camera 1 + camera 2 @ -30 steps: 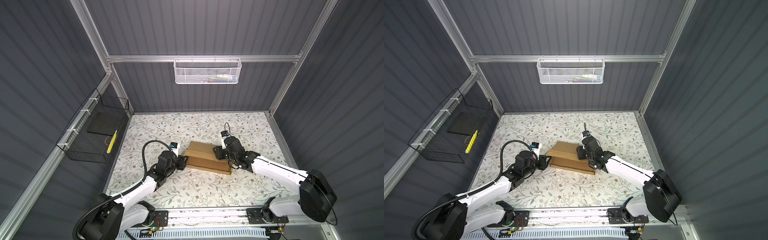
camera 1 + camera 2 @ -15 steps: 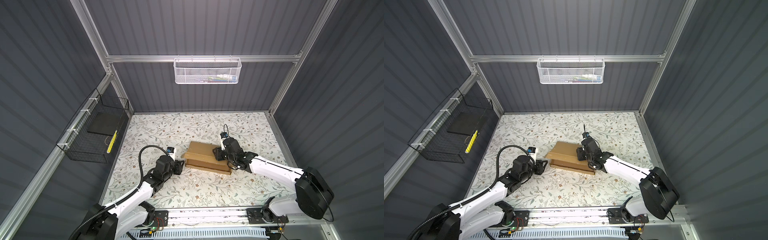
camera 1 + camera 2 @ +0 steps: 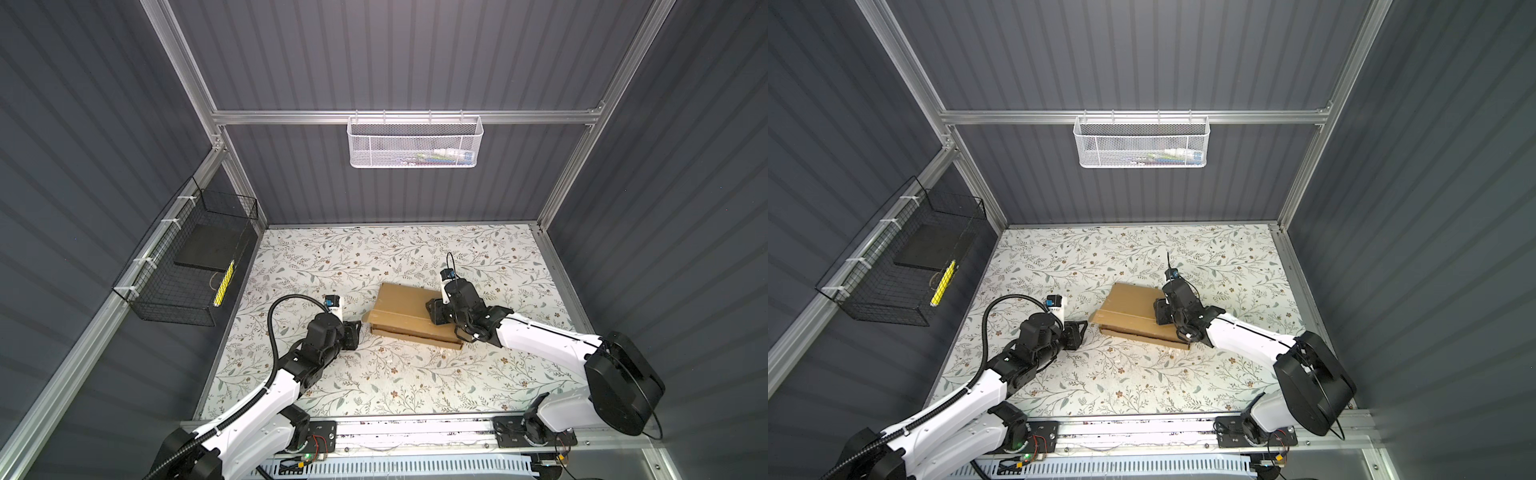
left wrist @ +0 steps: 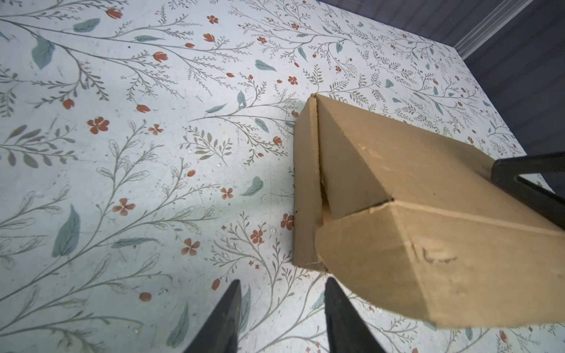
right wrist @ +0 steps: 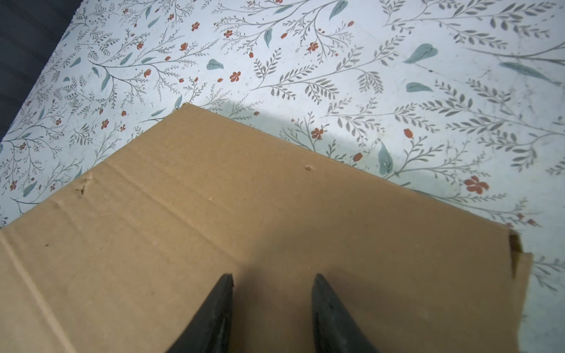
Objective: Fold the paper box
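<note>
- Black wire basket [image 3: 187, 266], hung on the left wall, holding a dark flat slab and a yellow strip; well apart from the work and no hindrance.
- Left gripper [image 3: 360, 327]: black parallel fingers, parted to a middling width with nothing between them, as the left wrist view shows [image 4: 282, 284]. A second ago it was against the box's left end. It had since drawn back and stood just beside that end, not touching it.
- Paper box [image 3: 405, 307]: shallow brown corrugated-cardboard mailer, lying mid-table on the floral-print tabletop [image 3: 374, 374], long side across. The lid lay over the base, but its front-left corner stood raised and overhung. In the left wrist view the lid's left side flap [image 4: 428, 269] hung outside the wall, untucked. Judged: the lid had come down further but not shut, so the closing tuck remained to be done.
- White mesh basket [image 3: 415, 141], on the rear rail above, holding a few small items; clear of both arms.
- Right gripper [image 3: 434, 311]: fingers moderately apart, gripping nothing, still resting on the lid's right end [image 5: 272, 278]. Judged: it pinned that end, but its arm covered the box's right front corner.
</note>
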Robot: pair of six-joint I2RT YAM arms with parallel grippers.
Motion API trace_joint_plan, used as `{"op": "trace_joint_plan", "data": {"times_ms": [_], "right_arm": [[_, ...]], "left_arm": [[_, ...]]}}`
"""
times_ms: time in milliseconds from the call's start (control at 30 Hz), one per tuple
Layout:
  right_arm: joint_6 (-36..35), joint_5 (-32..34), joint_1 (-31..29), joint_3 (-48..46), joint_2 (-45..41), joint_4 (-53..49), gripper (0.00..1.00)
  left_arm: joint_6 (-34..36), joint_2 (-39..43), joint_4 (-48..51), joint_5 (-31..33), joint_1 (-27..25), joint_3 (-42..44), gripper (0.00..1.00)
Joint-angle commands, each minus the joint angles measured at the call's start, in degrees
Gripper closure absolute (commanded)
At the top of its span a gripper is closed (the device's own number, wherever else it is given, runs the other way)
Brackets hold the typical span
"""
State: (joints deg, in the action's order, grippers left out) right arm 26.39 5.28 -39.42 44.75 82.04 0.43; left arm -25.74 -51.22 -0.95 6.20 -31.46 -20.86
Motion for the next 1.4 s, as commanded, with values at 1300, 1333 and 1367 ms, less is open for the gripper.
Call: {"op": "trace_joint_plan", "data": {"times_ms": [1300, 1333, 1367], "right_arm": [[3.12, -1.23, 1.01, -3.97, 3.59, 1.88, 0.56], [3.0, -1.13, 1.0, -3.84, 3.21, 1.74, 0.56], [2.76, -1.06, 1.09, -3.73, 2.84, 1.47, 0.56]], "left_arm": [[5.3, -10.79, 3.67, 2.25, -0.18, -11.99, 0.48], [5.57, -11.45, 3.84, 2.4, -0.1, -12.41, 0.47], [5.88, -12.16, 4.09, 2.29, -0.09, -12.92, 0.47]]}}
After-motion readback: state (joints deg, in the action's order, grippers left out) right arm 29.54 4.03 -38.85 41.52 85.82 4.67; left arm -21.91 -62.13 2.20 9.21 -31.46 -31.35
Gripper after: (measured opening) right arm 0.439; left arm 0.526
